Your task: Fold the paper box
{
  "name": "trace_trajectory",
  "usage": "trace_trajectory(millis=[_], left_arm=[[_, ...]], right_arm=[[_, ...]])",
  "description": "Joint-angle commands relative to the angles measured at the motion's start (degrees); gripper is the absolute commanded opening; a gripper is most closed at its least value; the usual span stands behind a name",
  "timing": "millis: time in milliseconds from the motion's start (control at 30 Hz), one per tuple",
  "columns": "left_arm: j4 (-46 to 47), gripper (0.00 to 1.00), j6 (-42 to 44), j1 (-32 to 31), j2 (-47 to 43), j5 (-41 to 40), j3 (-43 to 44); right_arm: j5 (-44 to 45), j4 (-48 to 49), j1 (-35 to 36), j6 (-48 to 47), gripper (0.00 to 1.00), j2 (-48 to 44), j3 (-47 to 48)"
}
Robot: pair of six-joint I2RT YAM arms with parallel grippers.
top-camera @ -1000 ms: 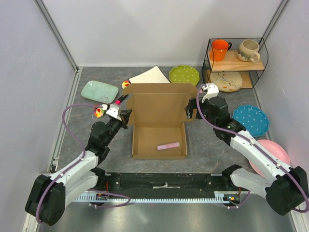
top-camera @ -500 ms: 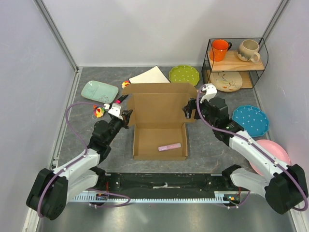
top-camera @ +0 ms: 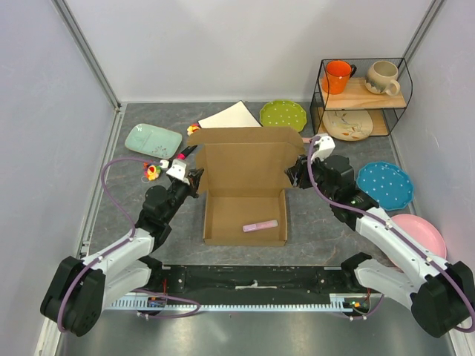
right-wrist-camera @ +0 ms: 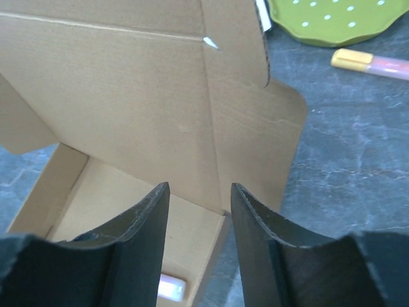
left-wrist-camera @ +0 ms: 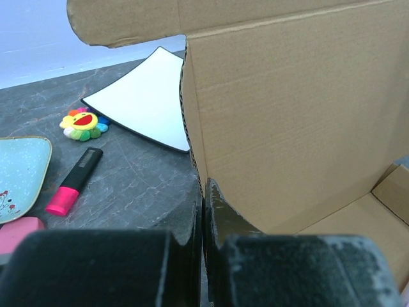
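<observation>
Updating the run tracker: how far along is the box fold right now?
Done: on the paper box, the tray walls stand up; a pink item lies inside. In hand: the lid stands upright at the back, with the left claw shut at its left edge and the right claw open at the right side flap. Left: tuck the flaps, close the lid.

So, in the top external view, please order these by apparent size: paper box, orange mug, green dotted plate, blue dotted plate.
1. paper box
2. blue dotted plate
3. green dotted plate: slightly smaller, but farther from the camera, so unsure
4. orange mug
</observation>
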Motion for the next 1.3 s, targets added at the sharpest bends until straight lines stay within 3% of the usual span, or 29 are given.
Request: trace_trajectory(millis=[0,100,133,167,267,433,667,1000,1167,1267], left_arm=[[3.19,0.02,0.03,-0.6,-0.97,-1.42,-0.18],[3.19,0.02,-0.15,-0.78,-1.4,-1.86,-0.18],[3.01,0.02,0.11,-0.78,-1.58,-1.86,-0.27],[2.84,0.02,0.37,-0.78,-1.76,-2.12,-0.18],[1.61,0.02,1.43,-0.87,-2.64,-2.65,-0.27],[1.08,0.02,1.43,-0.87,-2.99,-2.04,-0.09],[0.64,0.02,1.34,-1.31,-3.25,-0.37,-0.09],[0.38,0.02,1.61,-1.4,-2.29,-0.19,0.35],[0.29,0.02,1.08,-1.48,-1.32,-0.37,0.61],[0.64,0.02,0.03,-1.57,-0.7,-0.19,0.61]], right_arm=[[-3.67,1.7,0.15,1.3,0.49,-0.65,0.37],[-4.2,1.36,0.85,2.01,0.47,-1.88,-0.25],[-1.41,0.74,1.29,2.18,0.56,-2.49,-0.42],[0.53,0.21,1.3,2.01,0.76,-3.28,-0.6],[9.77,-1.9,0.95,0.18,0.98,-5.75,-0.86],[10.31,-0.32,0.33,-3.17,0.98,-3.04,-0.77],[3.02,13.02,-1.34,-2.74,0.98,3.64,-3.5],[-2.96,17.61,-1.69,-3.44,0.97,6.29,-4.46],[-6.48,14.19,-1.6,-0.98,0.84,4.88,-3.85],[-5.96,11.47,-0.99,-0.02,0.68,3.65,-3.77]])
